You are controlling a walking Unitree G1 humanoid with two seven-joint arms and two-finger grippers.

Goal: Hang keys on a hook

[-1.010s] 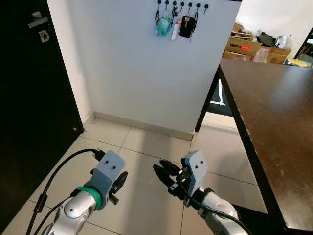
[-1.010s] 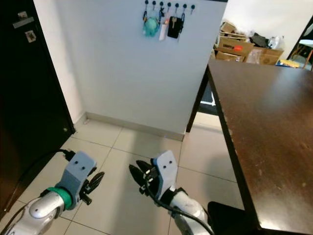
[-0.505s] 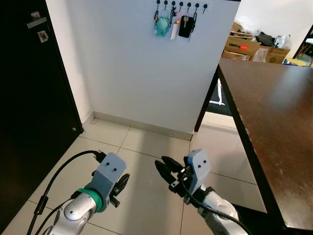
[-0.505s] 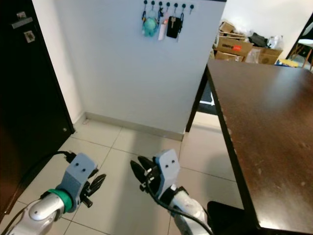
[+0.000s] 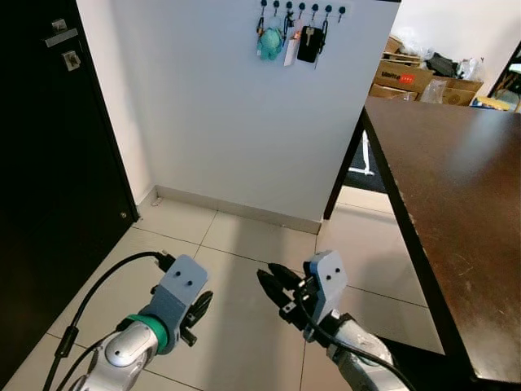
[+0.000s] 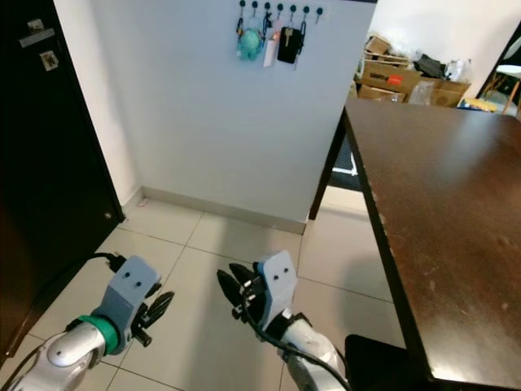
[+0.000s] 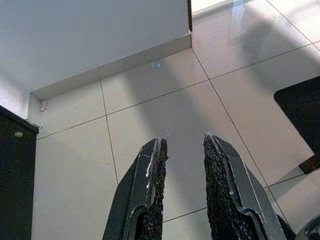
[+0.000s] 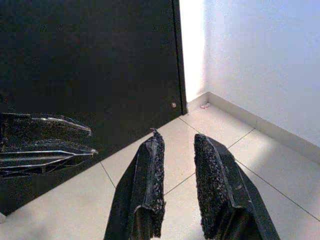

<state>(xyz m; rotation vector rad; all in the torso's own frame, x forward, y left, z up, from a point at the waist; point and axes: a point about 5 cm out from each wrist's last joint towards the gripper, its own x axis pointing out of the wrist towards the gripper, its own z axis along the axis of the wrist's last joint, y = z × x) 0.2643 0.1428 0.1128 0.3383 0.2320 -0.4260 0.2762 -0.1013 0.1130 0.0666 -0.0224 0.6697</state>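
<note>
High on the white wall (image 5: pixel 236 122) runs a row of black hooks (image 5: pixel 301 8). From them hang a teal plush keychain (image 5: pixel 270 42), a white tag (image 5: pixel 291 50) and a black key fob (image 5: pixel 308 45). Both grippers are held low over the tiled floor (image 5: pixel 252 240), far below the hooks. My left gripper (image 5: pixel 198 312) is open by a narrow gap with nothing in it; the left wrist view has its fingers (image 7: pixel 155 170) over bare tile. My right gripper (image 5: pixel 273 287) is likewise open and holds nothing. Its fingers (image 8: pixel 150 165) point toward the black door.
A black door (image 5: pixel 49 163) with a metal handle stands on the left. A dark wooden table (image 5: pixel 456 163) runs along the right, its edge close to my right arm. Cardboard boxes (image 5: pixel 405 77) are stacked beyond the wall's end.
The whole picture has shifted slightly, so the camera moved. Both grippers stay low before me, nearly where they were, with the same narrow gaps.
</note>
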